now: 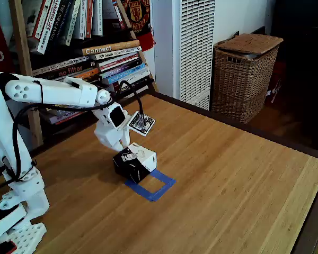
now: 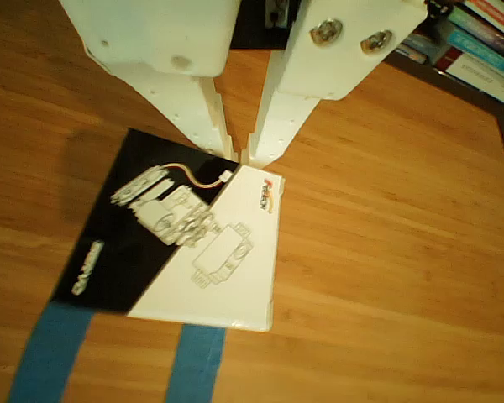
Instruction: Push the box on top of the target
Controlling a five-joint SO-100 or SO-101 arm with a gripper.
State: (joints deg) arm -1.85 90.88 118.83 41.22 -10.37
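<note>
Touching box (image 2: 185,243) rear edge, hand (image 2: 239,155) nearly closed.

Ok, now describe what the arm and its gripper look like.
The arm is white moulded plastic with rounded segments and small dark screw holes. A black cable loops along it. A flat square black-and-white camera board sits near the wrist. The gripper has two white tapering fingers, with metal screws on its body.
</note>
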